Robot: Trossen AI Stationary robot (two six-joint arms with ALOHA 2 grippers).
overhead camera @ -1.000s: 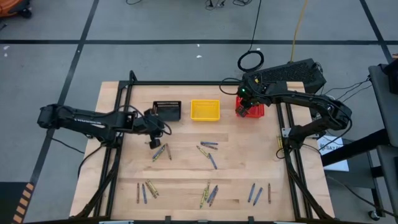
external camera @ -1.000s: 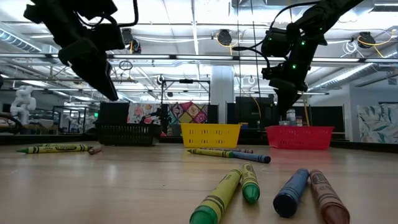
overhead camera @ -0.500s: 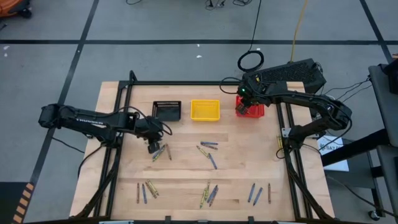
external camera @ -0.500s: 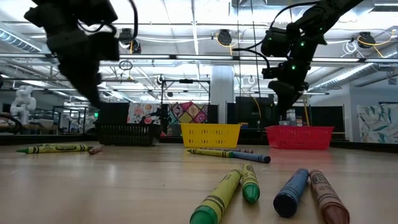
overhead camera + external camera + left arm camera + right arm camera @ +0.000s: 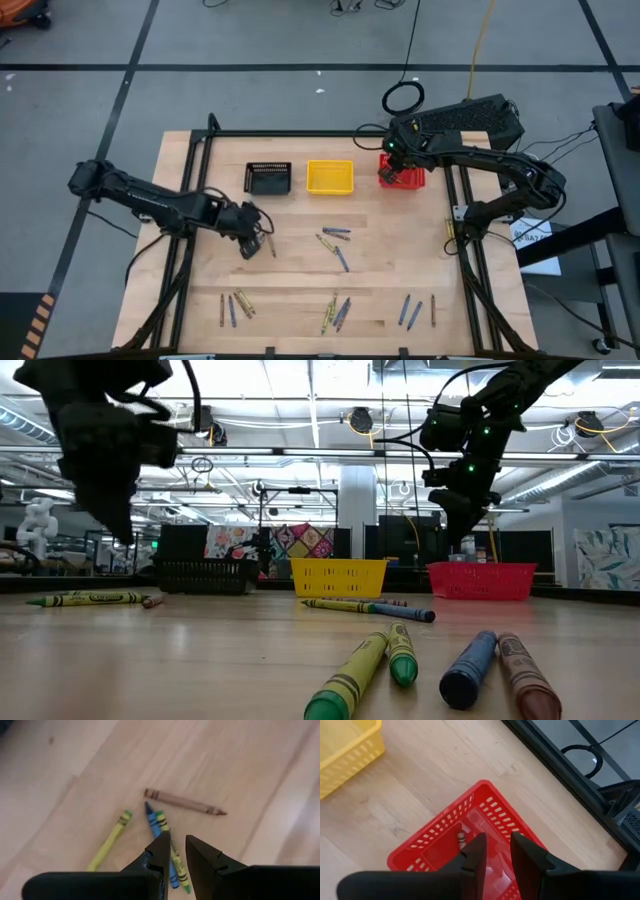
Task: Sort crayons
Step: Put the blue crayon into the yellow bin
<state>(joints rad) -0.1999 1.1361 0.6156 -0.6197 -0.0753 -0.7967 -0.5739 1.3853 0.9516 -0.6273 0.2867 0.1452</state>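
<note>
Just above the table, the left gripper [image 5: 177, 851] hangs over a small cluster of crayons [image 5: 160, 827], its fingers slightly apart and holding nothing. Beneath it lie blue, green, yellow-green and brown sticks. Farther off, the right gripper [image 5: 495, 851] hovers over the red basket [image 5: 427, 850], fingers slightly parted and empty; one crayon [image 5: 461, 839] lies inside.

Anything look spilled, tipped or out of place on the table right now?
Nothing stands out. The black basket, yellow basket and red basket sit upright in a row, and the crayons lie loose in small clusters on the table, waiting to be sorted.
</note>
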